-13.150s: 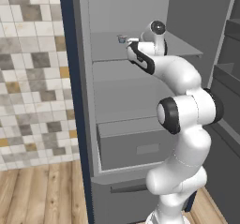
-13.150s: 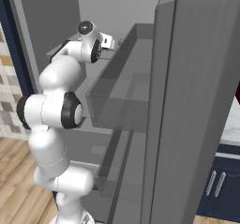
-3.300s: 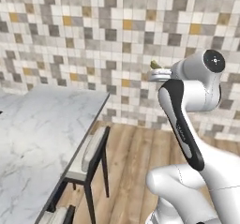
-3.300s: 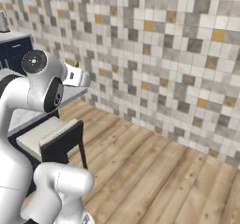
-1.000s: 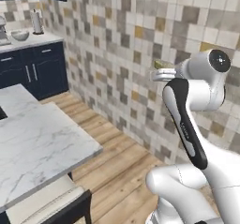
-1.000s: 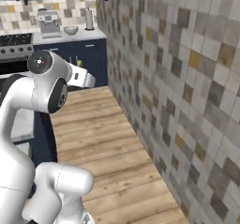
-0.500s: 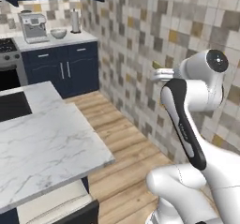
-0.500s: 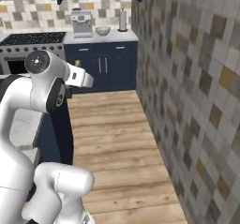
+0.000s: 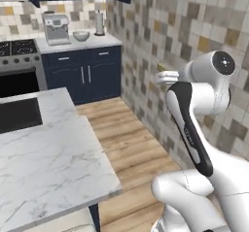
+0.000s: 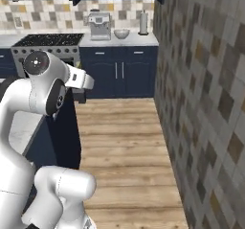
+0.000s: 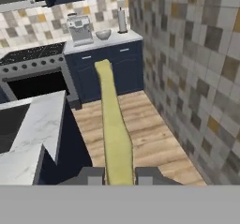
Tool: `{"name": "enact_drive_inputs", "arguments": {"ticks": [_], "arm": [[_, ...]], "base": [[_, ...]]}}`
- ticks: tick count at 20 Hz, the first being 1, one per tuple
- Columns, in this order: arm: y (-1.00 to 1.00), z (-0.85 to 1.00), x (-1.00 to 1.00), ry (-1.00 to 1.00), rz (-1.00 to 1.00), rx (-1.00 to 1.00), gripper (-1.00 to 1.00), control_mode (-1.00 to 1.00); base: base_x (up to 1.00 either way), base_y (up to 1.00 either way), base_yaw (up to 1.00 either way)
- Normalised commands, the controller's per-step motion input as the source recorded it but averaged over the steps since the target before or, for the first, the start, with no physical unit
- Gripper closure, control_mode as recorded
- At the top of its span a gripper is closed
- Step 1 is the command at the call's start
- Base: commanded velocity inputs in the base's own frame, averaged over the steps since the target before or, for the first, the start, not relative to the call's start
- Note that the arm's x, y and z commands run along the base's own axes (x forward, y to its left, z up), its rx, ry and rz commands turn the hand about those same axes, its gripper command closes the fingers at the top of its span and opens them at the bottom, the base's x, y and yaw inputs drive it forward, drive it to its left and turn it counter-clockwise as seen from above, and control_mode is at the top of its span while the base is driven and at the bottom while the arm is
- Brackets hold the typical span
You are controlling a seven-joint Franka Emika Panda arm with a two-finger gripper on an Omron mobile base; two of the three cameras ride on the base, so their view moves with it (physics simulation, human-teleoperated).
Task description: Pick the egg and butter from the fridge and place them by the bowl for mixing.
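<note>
While the base carries the arm toward the far counter, the gripper (image 11: 119,175) has its jaws closed on the butter (image 11: 114,129), which is clamped between the two dark finger tips at its near end. The stick stands straight out from the jaws, and its long axis runs along the line of the gripper, so its free end points ahead toward the dark blue cabinets (image 11: 105,70). In the left base view the butter (image 9: 167,71) shows as a small yellow-green tip in front of the white hand.

To the left of the jaws and lower lies the marble island (image 11: 35,124). Ahead of the jaws is the open wooden floor (image 11: 145,134), and on the right the tiled wall (image 11: 197,63) runs close by. Far in front, on the counter, the bowl (image 11: 103,34) sits just beside the coffee machine (image 11: 78,29), with a tall silver cylinder (image 11: 122,20) on its other side.

For this carrying step it seems best to keep the grip firm and the hand level, because the stick is held only at one end and a quick turn could make it slip. The free end should stay apart from the wall until the bowl is near.
</note>
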Motion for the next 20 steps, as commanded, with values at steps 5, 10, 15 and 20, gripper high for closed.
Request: {"name": "enact_drive_inputs", "arguments": {"ticks": [5, 10, 15, 20], "arm": [[0.0, 0.0, 0.0, 0.0, 0.0, 0.0, 1.0, 1.0], [0.0, 0.0, 0.0, 0.0, 0.0, 0.0, 1.0, 1.0], [0.0, 0.0, 0.0, 0.0, 0.0, 0.0, 1.0, 1.0], [0.0, 0.0, 0.0, 0.0, 0.0, 0.0, 1.0, 1.0]], "base": [[0.59, -0.44, 0.06], [0.62, -0.38, 0.09], [0.82, -0.14, 0.1], [0.84, -0.08, 0.1]]}}
